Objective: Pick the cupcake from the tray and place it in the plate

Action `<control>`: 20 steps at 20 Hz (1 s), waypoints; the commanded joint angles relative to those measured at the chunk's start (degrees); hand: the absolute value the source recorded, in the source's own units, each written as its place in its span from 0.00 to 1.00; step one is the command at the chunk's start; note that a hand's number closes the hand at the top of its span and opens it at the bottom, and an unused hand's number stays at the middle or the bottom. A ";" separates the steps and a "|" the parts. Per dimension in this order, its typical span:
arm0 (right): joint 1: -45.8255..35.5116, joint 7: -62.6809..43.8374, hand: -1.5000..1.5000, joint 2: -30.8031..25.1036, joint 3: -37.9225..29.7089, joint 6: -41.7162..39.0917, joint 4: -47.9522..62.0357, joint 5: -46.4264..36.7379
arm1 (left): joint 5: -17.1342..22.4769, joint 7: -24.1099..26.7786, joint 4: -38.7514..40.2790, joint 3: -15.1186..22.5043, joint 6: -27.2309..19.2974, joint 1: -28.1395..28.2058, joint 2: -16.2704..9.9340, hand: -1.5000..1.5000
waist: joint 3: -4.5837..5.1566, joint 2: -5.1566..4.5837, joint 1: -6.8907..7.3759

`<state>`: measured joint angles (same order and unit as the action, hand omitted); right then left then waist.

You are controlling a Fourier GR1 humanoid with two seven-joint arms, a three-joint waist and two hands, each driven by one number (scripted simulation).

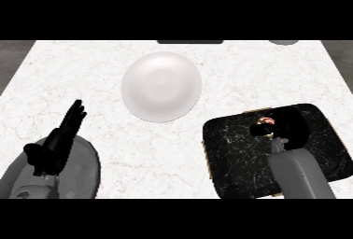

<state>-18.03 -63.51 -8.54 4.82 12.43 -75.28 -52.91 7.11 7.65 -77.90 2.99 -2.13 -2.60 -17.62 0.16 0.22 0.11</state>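
On the black tray [234, 154], which sits to the right of and nearer than the white plate [162, 86], the right hand [288, 125] hangs over the far half, and the cupcake [264, 121] shows just at its left edge, touching or nearly touching the black fingers. Whether those fingers are curled round the cupcake or apart, I cannot tell against the dark tray. The left hand [59, 140] rests open, fingers straight, left of the tray and well apart from it.
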 commanded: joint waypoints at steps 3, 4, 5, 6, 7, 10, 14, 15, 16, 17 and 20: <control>0.72 19.25 1.00 -4.85 3.86 -7.08 2.99 6.03 | -1.08 -3.15 1.10 -0.38 -1.31 -3.86 0.56 0.50 | -0.26 -0.49 -0.16; 1.45 25.43 1.00 -6.51 5.12 -7.73 3.91 7.10 | -0.10 -0.49 -0.28 0.21 0.98 0.06 0.34 0.50 | -0.34 -0.59 1.22; 0.60 30.24 1.00 -7.28 7.13 -10.30 2.56 8.56 | 0.15 -2.21 0.81 -0.75 0.74 -2.83 -0.36 0.50 | -0.39 -0.78 0.83; 1.42 35.12 1.00 -8.51 8.63 -11.70 2.76 9.31 | -0.57 -0.44 0.11 0.72 0.29 -0.81 1.22 0.50 | -0.43 -0.81 1.64; 0.22 38.66 1.00 -10.50 8.99 -11.64 3.11 8.55 | -0.19 -2.19 -0.38 -0.50 0.26 -2.49 -0.15 0.50 | -0.40 -0.70 1.51; 1.97 50.13 1.00 -11.90 9.19 -3.74 5.38 6.75 | -1.14 1.19 2.87 0.57 -0.02 -1.24 2.27 0.50 | -0.26 -0.66 0.45; 2.10 56.41 1.00 -15.77 5.71 -7.85 0.07 11.53 | 0.48 1.83 1.86 -2.64 2.61 0.15 -0.66 0.50 | -0.16 -0.19 -0.07; 3.11 57.33 1.00 -16.39 5.71 -6.92 -1.65 10.54 | -1.28 0.18 3.19 -1.83 0.17 -2.14 1.02 0.50 | -0.15 -0.19 -0.37; -0.31 55.74 1.00 -14.79 5.39 -6.95 -0.25 9.45 | 0.23 -0.55 -0.52 -1.84 2.94 0.67 -0.15 0.50 | -0.16 -0.18 0.17; -0.36 54.49 1.00 -17.79 3.78 -11.62 -6.06 12.10 | 0.31 -2.62 0.24 -3.10 1.72 -2.26 -0.57 0.50 | -0.14 -0.08 -0.29; 1.47 53.76 1.00 -16.15 3.71 -10.06 -11.22 10.50 | -2.14 0.33 2.98 -1.90 0.98 -2.27 1.81 0.50 | -0.13 -0.16 -0.36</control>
<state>-16.28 -10.38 -24.38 9.58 3.16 -81.30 -42.36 6.00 7.19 -76.96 1.42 -1.11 -3.42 -16.62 0.01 0.07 -0.05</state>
